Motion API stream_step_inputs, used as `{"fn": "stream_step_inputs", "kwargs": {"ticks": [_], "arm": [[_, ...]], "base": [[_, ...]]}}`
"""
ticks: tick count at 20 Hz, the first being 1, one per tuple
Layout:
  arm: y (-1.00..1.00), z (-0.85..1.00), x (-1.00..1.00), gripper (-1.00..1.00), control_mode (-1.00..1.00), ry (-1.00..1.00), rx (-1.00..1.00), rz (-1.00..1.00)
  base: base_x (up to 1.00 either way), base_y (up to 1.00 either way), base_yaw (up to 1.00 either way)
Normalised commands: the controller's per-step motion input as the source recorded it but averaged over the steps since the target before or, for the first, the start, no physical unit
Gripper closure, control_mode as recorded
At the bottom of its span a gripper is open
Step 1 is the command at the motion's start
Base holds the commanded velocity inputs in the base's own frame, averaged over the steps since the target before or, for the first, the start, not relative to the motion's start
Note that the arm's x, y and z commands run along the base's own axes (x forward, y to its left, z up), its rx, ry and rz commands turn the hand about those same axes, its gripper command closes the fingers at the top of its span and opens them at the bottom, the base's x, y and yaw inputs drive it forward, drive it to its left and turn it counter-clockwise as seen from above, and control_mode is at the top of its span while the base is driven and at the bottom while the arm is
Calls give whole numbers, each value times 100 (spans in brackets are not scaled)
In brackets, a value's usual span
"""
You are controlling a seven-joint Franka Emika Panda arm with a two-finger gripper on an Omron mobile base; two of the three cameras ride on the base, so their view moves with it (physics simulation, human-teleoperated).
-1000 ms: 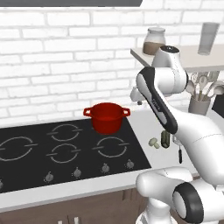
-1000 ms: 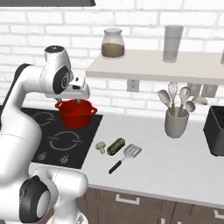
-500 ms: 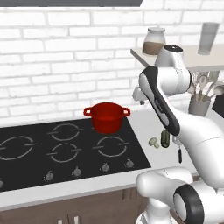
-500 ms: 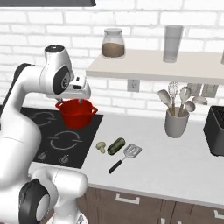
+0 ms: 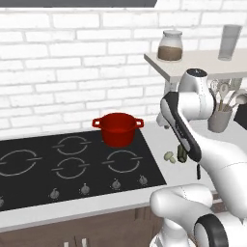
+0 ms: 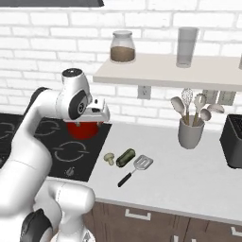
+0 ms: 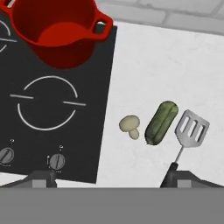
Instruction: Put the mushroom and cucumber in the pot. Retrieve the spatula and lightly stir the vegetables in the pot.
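The red pot point(image 5: 118, 128) point(image 7: 58, 33) stands empty on the back right burner of the black cooktop point(image 5: 29, 181). On the white counter just right of the stove lie a pale mushroom point(image 7: 130, 126) point(image 6: 109, 158), a green cucumber point(image 7: 161, 122) point(image 6: 125, 157) and a spatula point(image 7: 189, 131) point(image 6: 134, 169) with a slotted metal blade and black handle. My gripper point(image 7: 112, 180) hangs high above them, open, with nothing between its fingertips point(image 7: 42, 178). From the right base camera my hand point(image 6: 97, 111) covers part of the pot point(image 6: 81, 130).
A grey utensil cup point(image 6: 190, 133) full of tools stands at the back right under a shelf point(image 6: 165, 75) carrying a jar point(image 6: 122, 47) and a glass point(image 6: 186, 47). A dark appliance point(image 6: 233, 141) sits at the far right. Stove knobs point(image 7: 56, 162) line the cooktop's front edge.
My hand has drifted a little to the right and lower, toward the counter with the vegetables. The objects have not moved and the jaws stay open.
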Motion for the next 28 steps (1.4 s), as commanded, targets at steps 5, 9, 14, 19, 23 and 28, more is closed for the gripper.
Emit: {"fn": "stream_step_inputs", "kwargs": {"ticks": [5,9,14,19,23,28], "arm": [[-30,-66,1,-100,-100,0,-7,0],[-44,-55,18,-100,-100,2,-1,0],[-45,-48,23,-100,-100,0,-1,-1],[-46,-39,26,-100,-100,0,-2,-3],[-38,-20,43,-100,-100,0,-2,-7],[-22,-16,50,-100,-100,1,0,-5]], "base": [[0,0,0],[0,0,0],[0,0,0],[0,0,0],[0,0,0],[0,0,0]]}}
